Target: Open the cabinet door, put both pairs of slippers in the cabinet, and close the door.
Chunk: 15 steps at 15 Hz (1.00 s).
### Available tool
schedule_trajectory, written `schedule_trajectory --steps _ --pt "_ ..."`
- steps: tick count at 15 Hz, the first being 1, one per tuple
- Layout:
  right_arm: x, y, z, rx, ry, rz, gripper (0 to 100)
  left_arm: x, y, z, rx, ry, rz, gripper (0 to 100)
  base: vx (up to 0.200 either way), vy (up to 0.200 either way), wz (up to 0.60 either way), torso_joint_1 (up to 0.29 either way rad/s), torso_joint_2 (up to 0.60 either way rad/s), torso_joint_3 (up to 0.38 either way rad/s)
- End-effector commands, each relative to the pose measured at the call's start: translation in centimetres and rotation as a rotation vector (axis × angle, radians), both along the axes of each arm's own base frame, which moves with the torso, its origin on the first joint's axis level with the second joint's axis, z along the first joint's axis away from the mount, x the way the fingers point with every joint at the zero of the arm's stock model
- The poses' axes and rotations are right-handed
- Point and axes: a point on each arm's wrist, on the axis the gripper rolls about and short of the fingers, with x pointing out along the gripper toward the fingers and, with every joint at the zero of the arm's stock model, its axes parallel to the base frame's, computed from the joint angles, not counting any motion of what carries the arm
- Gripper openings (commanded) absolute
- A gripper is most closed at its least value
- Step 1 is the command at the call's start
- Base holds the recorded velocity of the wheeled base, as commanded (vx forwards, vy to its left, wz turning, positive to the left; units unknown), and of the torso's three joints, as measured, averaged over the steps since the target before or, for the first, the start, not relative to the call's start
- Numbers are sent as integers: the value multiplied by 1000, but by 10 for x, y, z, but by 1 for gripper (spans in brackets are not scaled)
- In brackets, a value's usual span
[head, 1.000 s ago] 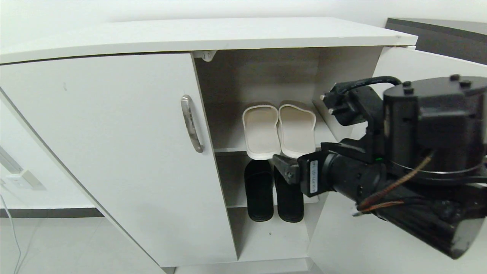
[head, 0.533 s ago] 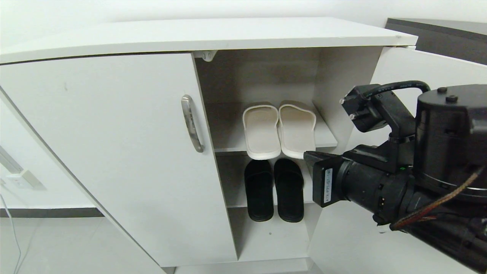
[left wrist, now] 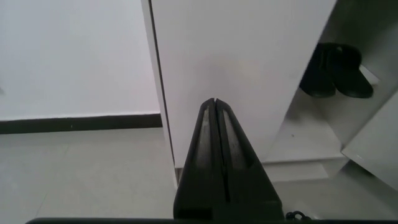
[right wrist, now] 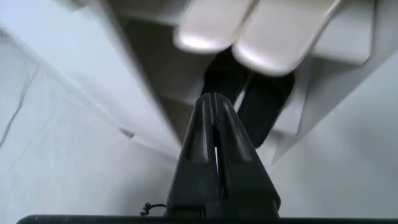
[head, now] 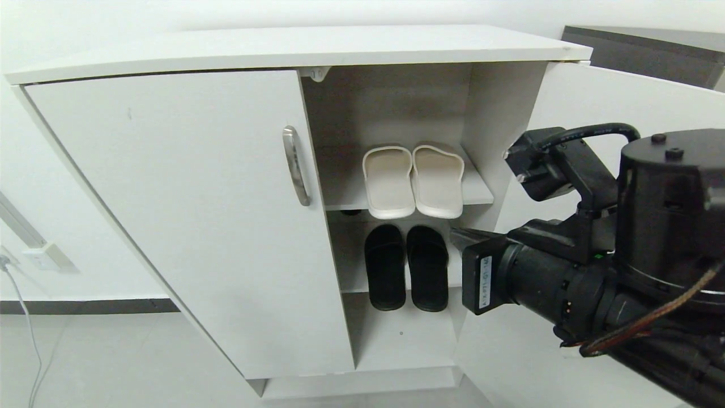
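Observation:
The white cabinet (head: 294, 48) has its right door (head: 595, 102) swung open and its left door (head: 187, 215) closed. A white pair of slippers (head: 412, 180) lies on the upper shelf, and a black pair of slippers (head: 405, 266) on the shelf below. My right arm hangs in front of the open door, to the right of both pairs. My right gripper (right wrist: 215, 96) is shut and holds nothing; it points at the black slippers (right wrist: 261, 106) under the white slippers (right wrist: 249, 31). My left gripper (left wrist: 214, 101) is shut and empty, low before the closed door, with the black slippers (left wrist: 336, 71) off to one side.
A metal handle (head: 296, 165) sits on the closed left door. A wall socket (head: 42, 258) with a cable (head: 22, 323) is on the wall to the left. Pale floor (head: 113, 362) lies before the cabinet. A dark surface (head: 651, 51) shows behind the open door.
My right arm has drawn back to the right, away from the slippers. The head camera has shifted, so the whole cabinet sits slightly differently in the picture.

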Motion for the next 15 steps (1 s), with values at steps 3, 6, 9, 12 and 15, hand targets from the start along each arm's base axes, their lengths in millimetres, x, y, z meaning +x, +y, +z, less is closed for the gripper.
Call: schedule_trajectory --steps 3,6,9,12,15 --pt "6 14 -14 -15 12 5 0 0 0 0 0 1 0 0 -200 0 0 -1 -1 6" --pt "16 17 -19 -8 12 -14 0 0 0 0 0 1 -1 0 -200 0 0 2 1 5" --pt "25 26 -35 -29 32 -25 0 0 0 0 0 1 -7 0 -200 0 0 1 5 2" --pt "32 31 -42 -7 12 -38 0 0 0 0 0 1 -7 0 -200 0 0 -1 1 -4" --pt "44 27 -52 -29 30 -70 0 0 0 0 0 1 -7 0 -133 0 0 2 3 5"
